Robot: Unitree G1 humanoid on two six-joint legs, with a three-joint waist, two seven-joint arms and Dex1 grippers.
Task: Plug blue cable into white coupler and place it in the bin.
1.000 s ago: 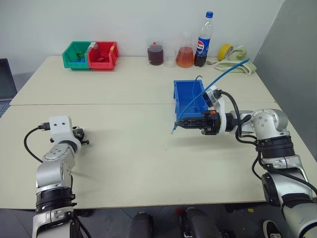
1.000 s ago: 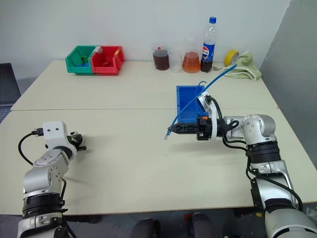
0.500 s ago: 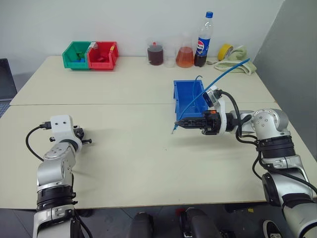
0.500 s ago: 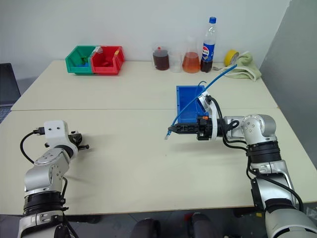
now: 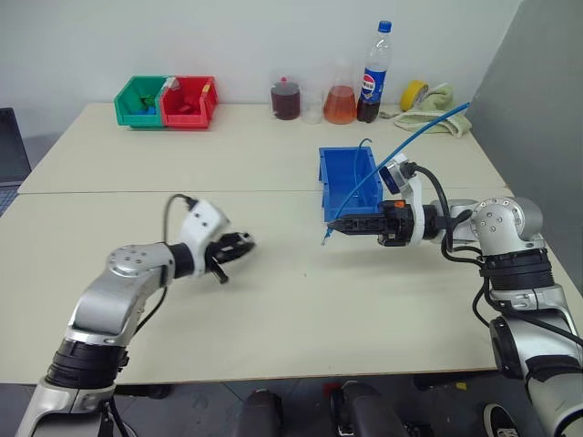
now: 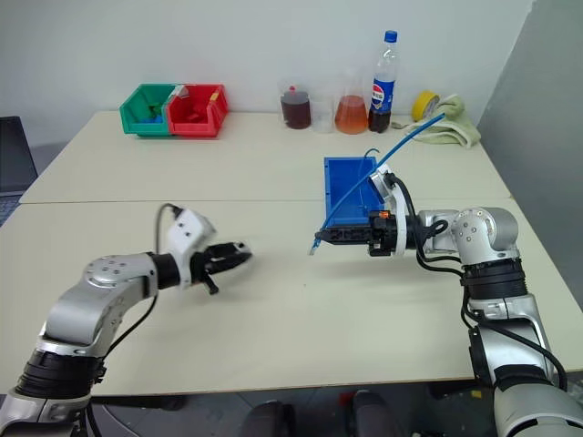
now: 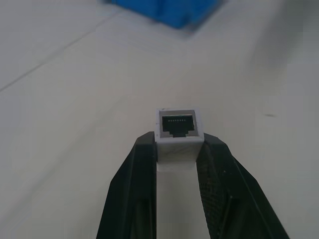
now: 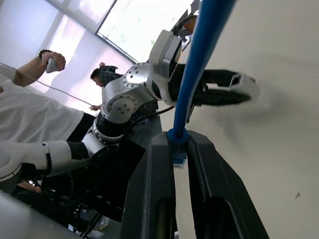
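Left gripper [image 7: 178,149] pinching boxy white coupler [image 7: 178,128], right gripper [image 8: 179,144] clamping glossy blue cable [image 5: 398,149], near rectangular plastic bin [image 5: 339,175]

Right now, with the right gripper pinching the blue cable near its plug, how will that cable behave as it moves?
The blue cable looks springy rather than limp: its free length arcs upward past the blue bin. It seems light. The right gripper grips near the plug, so that tip should track; the tail may sway.

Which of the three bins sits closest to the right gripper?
The blue bin, just behind the right gripper; the green bin and red bin sit far across the table.
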